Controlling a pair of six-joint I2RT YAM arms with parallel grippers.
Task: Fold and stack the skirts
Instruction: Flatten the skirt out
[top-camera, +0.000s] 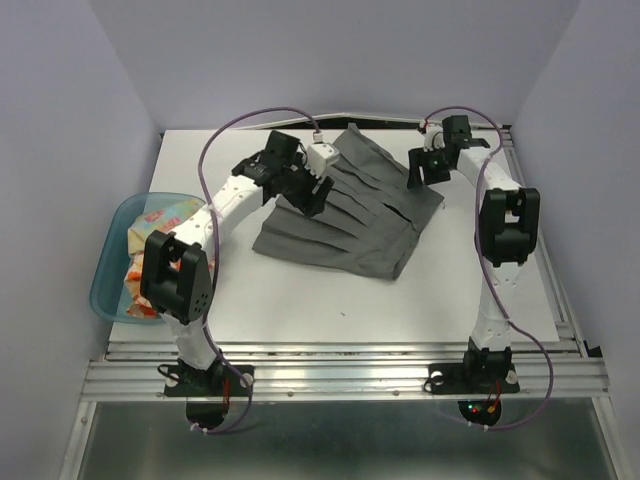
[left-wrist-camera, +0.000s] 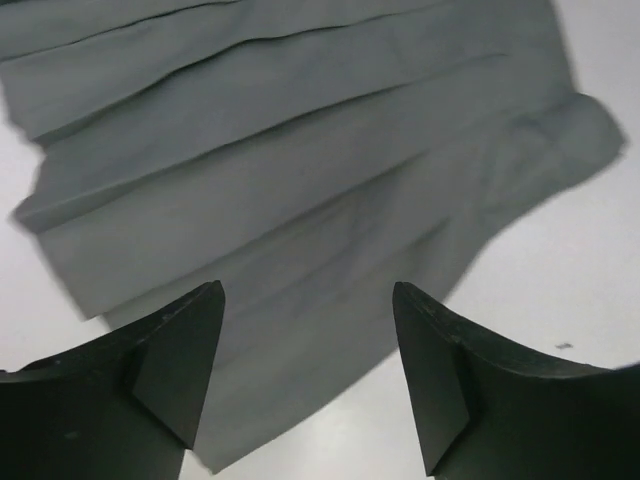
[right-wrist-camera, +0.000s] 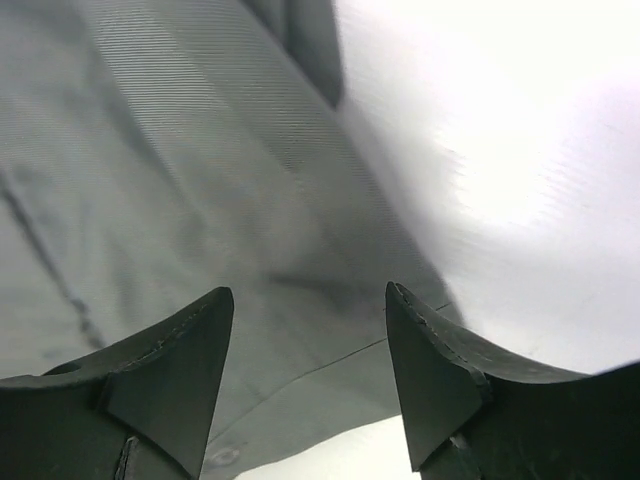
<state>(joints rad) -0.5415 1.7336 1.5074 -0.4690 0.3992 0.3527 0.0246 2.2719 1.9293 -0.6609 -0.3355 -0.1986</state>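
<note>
Grey skirt (top-camera: 345, 220) is spread flat on the table (top-camera: 300, 300), left gripper (top-camera: 312, 196) and right gripper (top-camera: 418, 172) both wide apart and empty over its side edges, so uneven pinches could drag the pleats crooked.

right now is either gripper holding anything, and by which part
Nothing is held. The left gripper and the right gripper are both open above the dark grey skirt, with no cloth pinched between their fingers.

Legible text, labels, brands, numbers, signs: none in the top, left wrist or right wrist view.
</note>
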